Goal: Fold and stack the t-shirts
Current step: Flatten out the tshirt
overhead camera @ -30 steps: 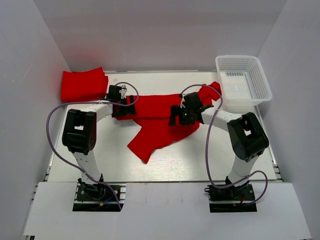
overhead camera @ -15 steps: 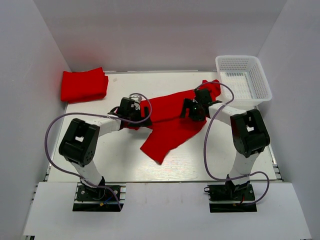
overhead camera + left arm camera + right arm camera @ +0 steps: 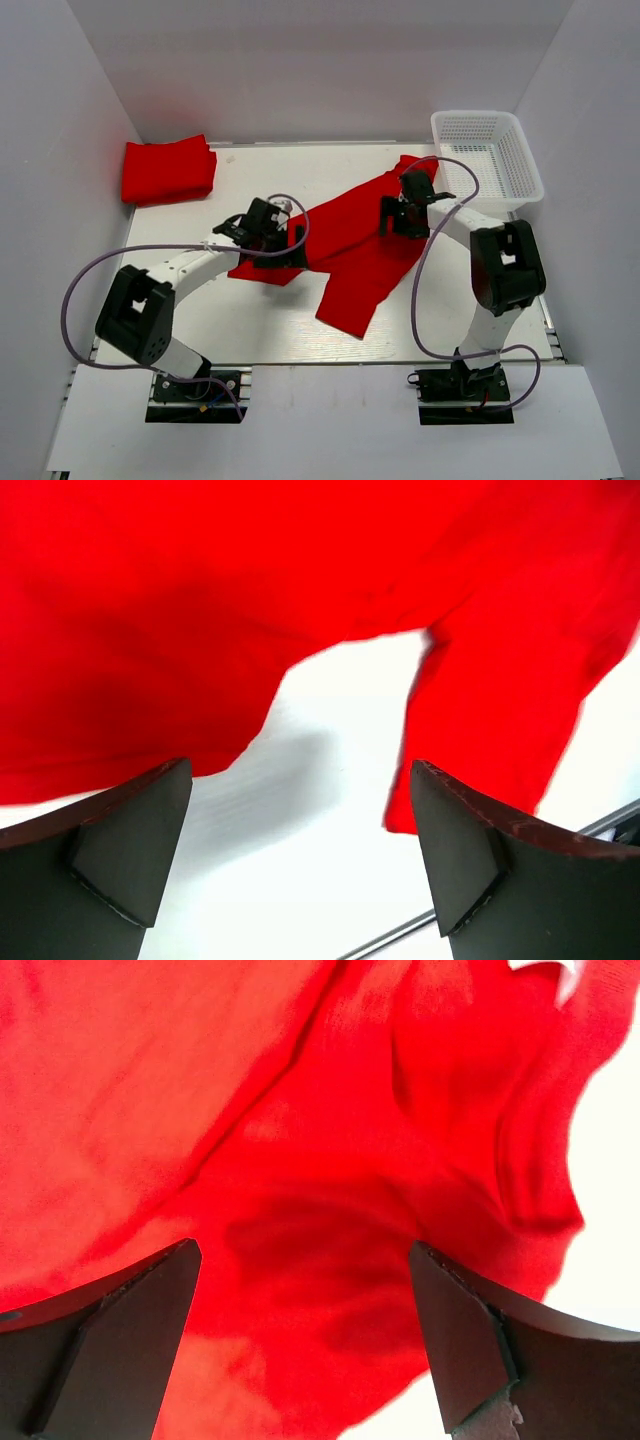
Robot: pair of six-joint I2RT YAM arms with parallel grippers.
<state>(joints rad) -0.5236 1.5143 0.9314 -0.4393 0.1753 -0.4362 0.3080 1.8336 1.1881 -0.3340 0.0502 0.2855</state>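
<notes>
One red t-shirt (image 3: 345,235) lies crumpled and spread diagonally across the middle of the table, with a flap (image 3: 355,300) reaching toward the front. A second red t-shirt (image 3: 168,170) lies folded at the back left. My left gripper (image 3: 283,250) is over the spread shirt's left end, open and empty. In the left wrist view (image 3: 300,850) bare table shows between its fingers and the shirt (image 3: 200,610) lies just beyond. My right gripper (image 3: 401,220) is over the shirt's right part, open and empty. In the right wrist view (image 3: 300,1340) red cloth (image 3: 300,1160) fills the space below it.
A white plastic mesh basket (image 3: 520,165) stands at the back right corner, close to the spread shirt's far end. White walls enclose the table on the left, back and right. The table's front edge (image 3: 330,362) runs just ahead of the arm bases.
The spread shirt has shifted right and its front flap has swung toward the front right. My left gripper moved right and nearer; my right gripper moved right and farther back.
</notes>
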